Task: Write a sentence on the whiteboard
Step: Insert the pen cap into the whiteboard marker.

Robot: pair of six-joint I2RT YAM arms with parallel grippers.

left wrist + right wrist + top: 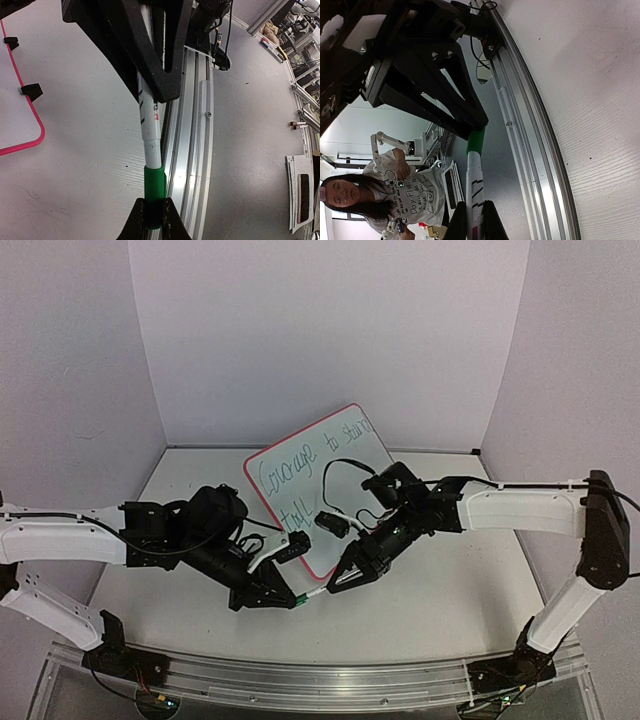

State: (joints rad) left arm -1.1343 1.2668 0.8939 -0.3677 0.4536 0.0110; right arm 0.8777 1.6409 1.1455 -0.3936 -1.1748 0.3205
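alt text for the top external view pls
Two robot arms meet over a white table, the left gripper and right gripper clamping opposite ends of one green-capped marker. Behind them a red-framed whiteboard stands tilted, with a green handwritten sentence on it.

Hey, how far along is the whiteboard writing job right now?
Done: the sentence, in green, covers two lines on the whiteboard. In hand: the marker is held off the board, left gripper on its green cap, right gripper on the barrel. Remaining: probably pressing the cap home, if it isn't seated, then setting the marker down.
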